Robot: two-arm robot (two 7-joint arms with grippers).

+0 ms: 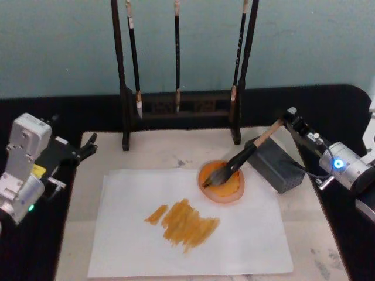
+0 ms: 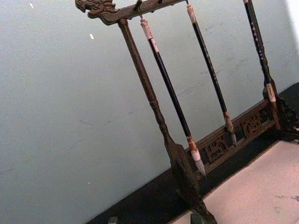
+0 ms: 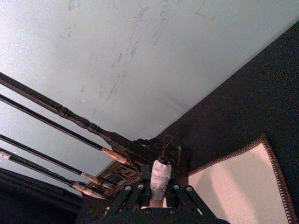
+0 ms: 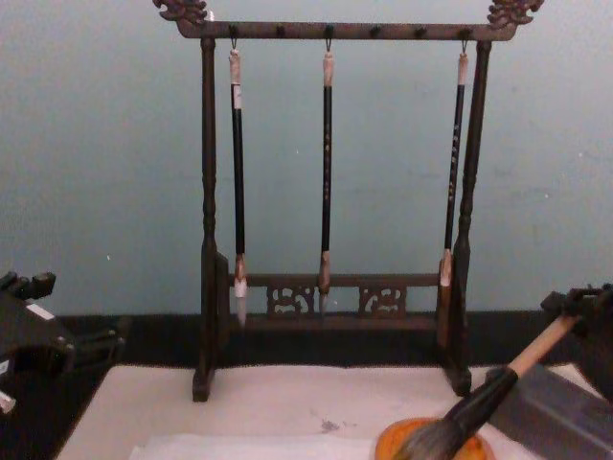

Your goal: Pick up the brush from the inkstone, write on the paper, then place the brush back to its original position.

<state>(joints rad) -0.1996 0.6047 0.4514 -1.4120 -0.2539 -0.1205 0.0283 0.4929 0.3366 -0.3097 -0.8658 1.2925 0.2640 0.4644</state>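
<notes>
Bristles of the brush (image 1: 241, 159) lay in the inkstone (image 1: 229, 192), right of ctr on the tabletop (image 1: 53, 111). The tan handle slanted up & away toward the far-right corner. The right tool (image 1: 286, 121) was clamped on the handle's top end. In the right wrist view its fingers (image 3: 174, 193) pressed either side of the shaft just below the white cap, w/ the cord loop poking out beyond them.

The orange dish overlapped the right half of the far edge of the paper (image 1: 135, 240), which lay flat on a pale mat (image 1: 158, 149) across the near half of the tabletop. A patch of orange-brown strokes (image 1: 184, 222) ran slantwise across the middle of the sheet.

A grey block (image 1: 280, 170) sat just right of the inkstone, w/ the handle passing over its far-left corner; whether the handle touched it could not be told.

A dark wooden rack (image 1: 181, 110) stood along the far edge, w/ three thin brushes (image 1: 176, 58) hanging tips down from its top bar.

The left tool (image 1: 88, 146) hung idle near the left edge, by the mat's far-left corner & well apart from the paper. Its fingers stood apart, w/ nothing btwn them.
</notes>
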